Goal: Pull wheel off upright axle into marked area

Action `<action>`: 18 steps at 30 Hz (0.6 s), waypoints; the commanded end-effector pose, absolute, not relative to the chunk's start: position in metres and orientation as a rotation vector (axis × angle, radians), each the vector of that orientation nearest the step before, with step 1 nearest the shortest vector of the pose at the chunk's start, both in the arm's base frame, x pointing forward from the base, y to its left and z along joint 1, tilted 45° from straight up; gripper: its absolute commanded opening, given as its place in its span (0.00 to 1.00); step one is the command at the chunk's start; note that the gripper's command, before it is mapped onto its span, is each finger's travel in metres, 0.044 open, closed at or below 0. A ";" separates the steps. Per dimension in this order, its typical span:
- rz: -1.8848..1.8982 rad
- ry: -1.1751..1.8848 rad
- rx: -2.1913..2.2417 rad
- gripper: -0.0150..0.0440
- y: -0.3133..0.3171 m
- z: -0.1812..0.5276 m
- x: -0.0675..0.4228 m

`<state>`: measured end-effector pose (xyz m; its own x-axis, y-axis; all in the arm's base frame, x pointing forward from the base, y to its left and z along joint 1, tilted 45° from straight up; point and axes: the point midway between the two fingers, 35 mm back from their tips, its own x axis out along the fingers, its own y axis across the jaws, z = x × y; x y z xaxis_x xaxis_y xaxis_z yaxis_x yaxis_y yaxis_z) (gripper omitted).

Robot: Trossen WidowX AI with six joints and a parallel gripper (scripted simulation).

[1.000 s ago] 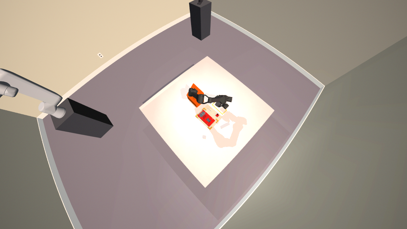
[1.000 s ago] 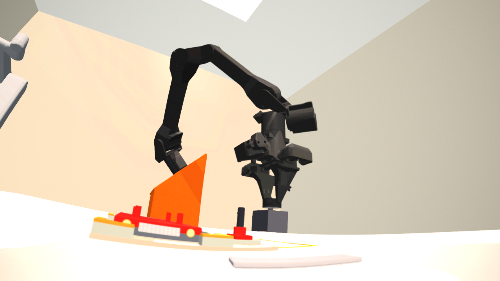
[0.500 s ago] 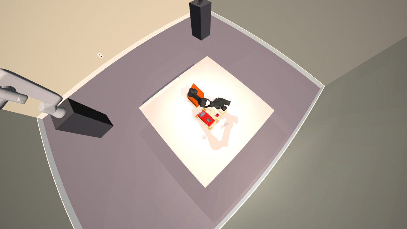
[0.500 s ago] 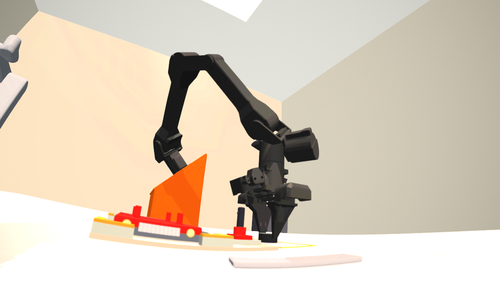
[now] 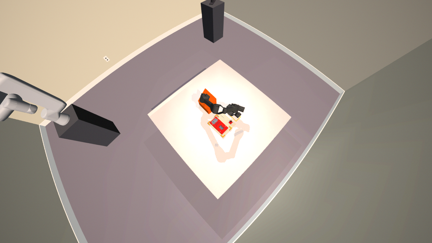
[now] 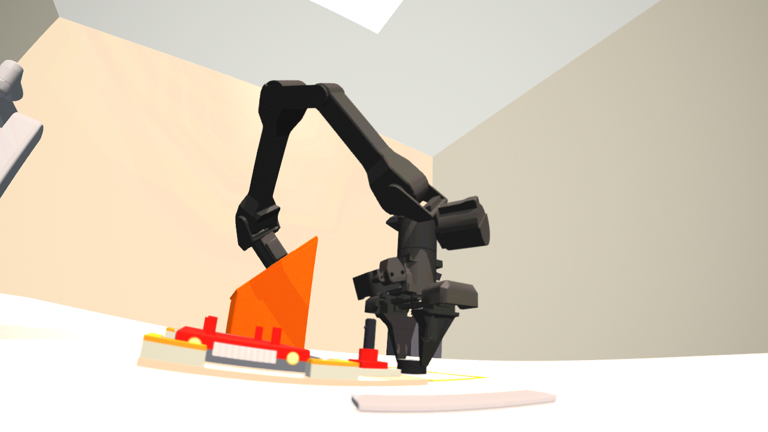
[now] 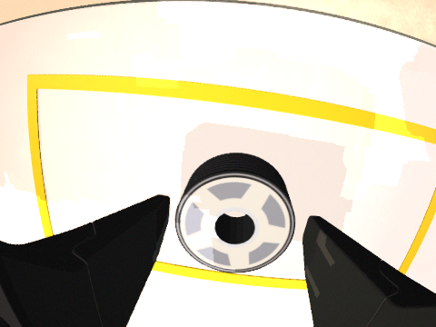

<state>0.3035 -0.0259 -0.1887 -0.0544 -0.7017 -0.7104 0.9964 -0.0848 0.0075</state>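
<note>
The wheel, black-tyred with a grey spoked hub, lies flat on the table inside the yellow marked outline, close to its near line. My gripper points straight down over the wheel. Its fingers stand on either side of the wheel, with a small gap showing on each side, so it is open. The bare dark axle stands upright on its red base, just left of the gripper.
A beige board carrying red and grey parts lies left of the axle. An orange wedge covers the arm's base. A pale flat strip lies in front. Black pillars stand off the table.
</note>
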 end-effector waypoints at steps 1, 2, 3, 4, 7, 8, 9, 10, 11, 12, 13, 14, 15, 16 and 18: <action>-1.553 0.590 0.662 0.76 -0.014 -0.178 0.307; -1.553 0.591 0.662 0.76 -0.008 -0.173 0.307; -1.553 0.591 0.661 0.76 -0.002 -0.167 0.308; -1.553 0.591 0.660 0.76 0.005 -0.160 0.308; -1.553 0.591 0.657 0.76 0.016 -0.147 0.308; -1.553 0.591 0.657 0.76 0.016 -0.147 0.308; -1.553 0.591 0.657 0.76 0.016 -0.147 0.308; -1.553 0.591 0.657 0.76 0.016 -0.147 0.308; -1.545 0.591 0.652 0.81 0.011 -0.153 0.307; -1.545 0.592 0.652 0.85 0.013 -0.150 0.304; -1.545 0.593 0.653 0.90 0.016 -0.145 0.298; -1.545 0.594 0.654 0.94 0.018 -0.139 0.291; -1.546 0.595 0.655 0.99 0.021 -0.133 0.284; -1.547 0.596 0.655 1.00 0.023 -0.127 0.277; -1.549 0.597 0.656 1.00 0.027 -0.116 0.261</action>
